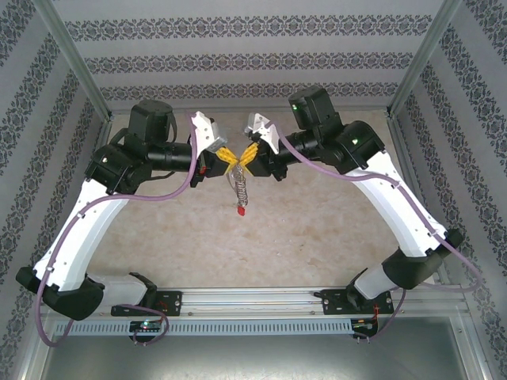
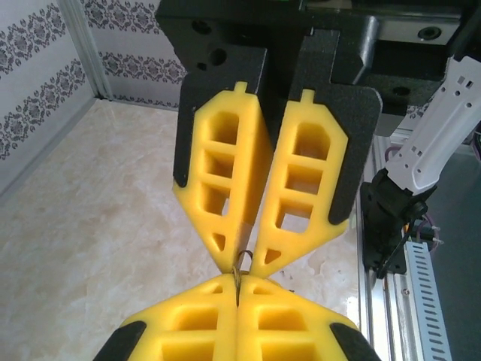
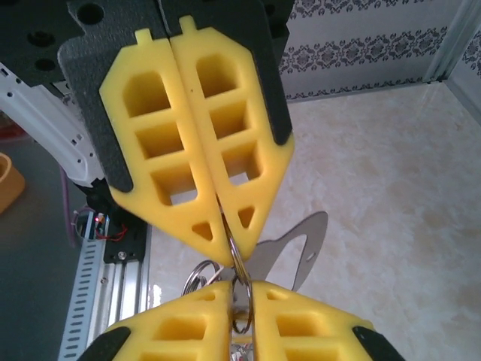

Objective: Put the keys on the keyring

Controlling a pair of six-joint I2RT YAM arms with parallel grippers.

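Both grippers meet tip to tip above the table's middle. My left gripper (image 1: 226, 157) (image 2: 239, 281) is shut on a thin metal ring of the keyring (image 3: 239, 301). My right gripper (image 1: 246, 154) (image 3: 240, 292) is closing on that same ring bunch from the other side. The keyring's flat grey metal loop (image 3: 304, 239) sticks out to the right behind the fingers. A small split ring (image 3: 197, 274) juts out to the left. A silvery chain (image 1: 240, 188) dangles below the grippers with a red tag (image 1: 240, 210) at its end. The tiny key with the yellow-orange tag is hidden.
The beige marble-look table (image 1: 317, 229) lies well below the hanging chain. Patterned walls and metal frame posts (image 1: 75, 55) close in the back and sides. An aluminium rail (image 1: 253, 299) with the arm bases runs along the near edge.
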